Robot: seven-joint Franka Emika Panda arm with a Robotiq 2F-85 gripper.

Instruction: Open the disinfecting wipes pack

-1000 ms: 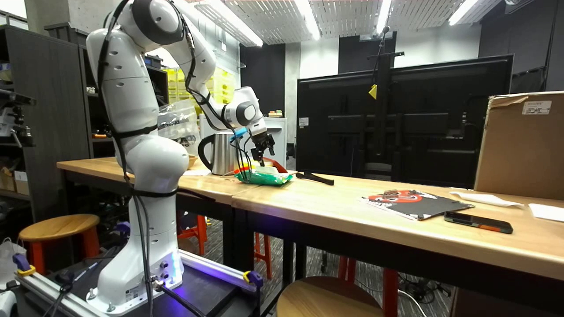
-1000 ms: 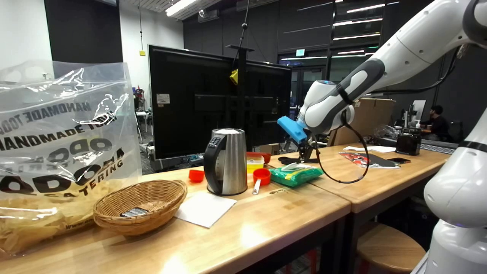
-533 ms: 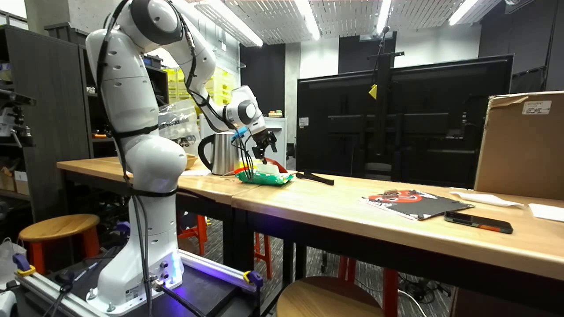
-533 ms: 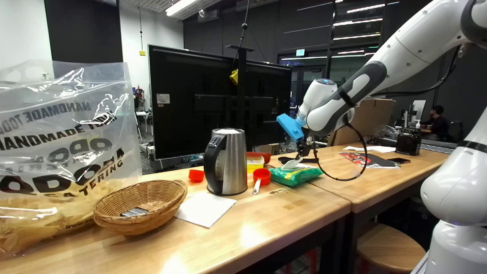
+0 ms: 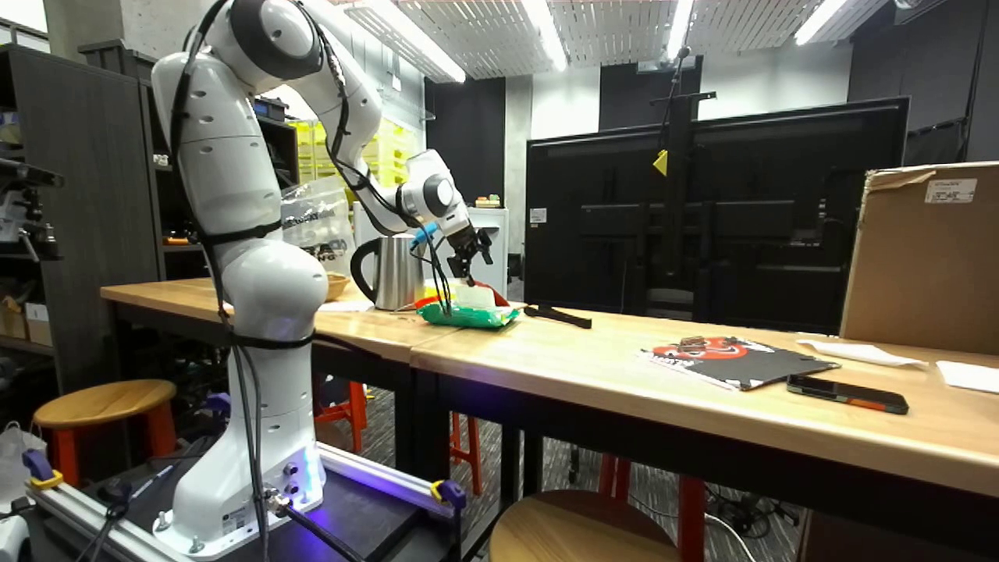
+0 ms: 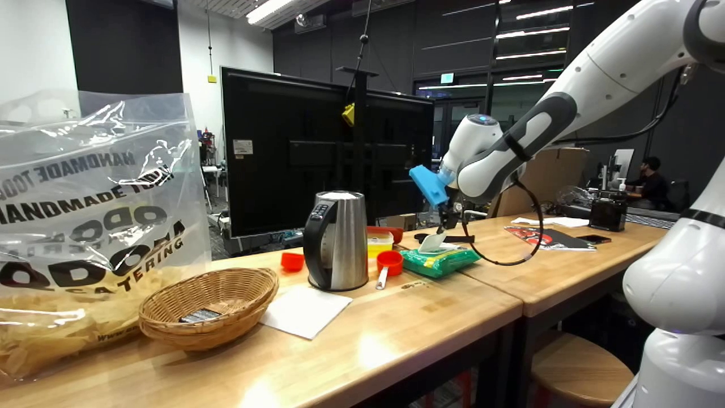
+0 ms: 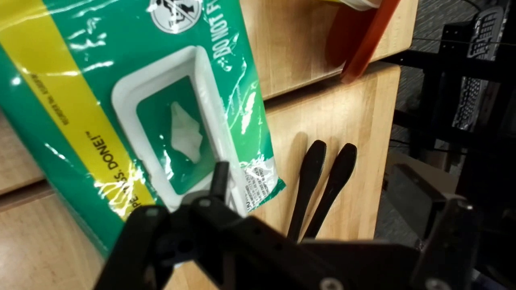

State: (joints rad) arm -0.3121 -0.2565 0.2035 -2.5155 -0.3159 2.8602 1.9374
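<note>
The disinfecting wipes pack is a green pouch with a yellow stripe, lying on the wooden table. It shows in an exterior view and in the wrist view. Its white lid is raised and steeply tilted. The wrist view shows the white rim of the opening, with a bit of white wipe inside. My gripper is open, its fingers wide apart. One fingertip is at the raised lid's edge; whether it touches is hard to tell. The gripper is above the pack in both exterior views.
Black tongs lie beside the pack. A red cup, a yellow-and-white container and a steel kettle stand close by. A wicker basket and a plastic bag are farther along the table. A large screen stands behind.
The white lid has swung up from a low tilt to a steep one. My gripper has risen a little along with it. The pack has stayed in place.
</note>
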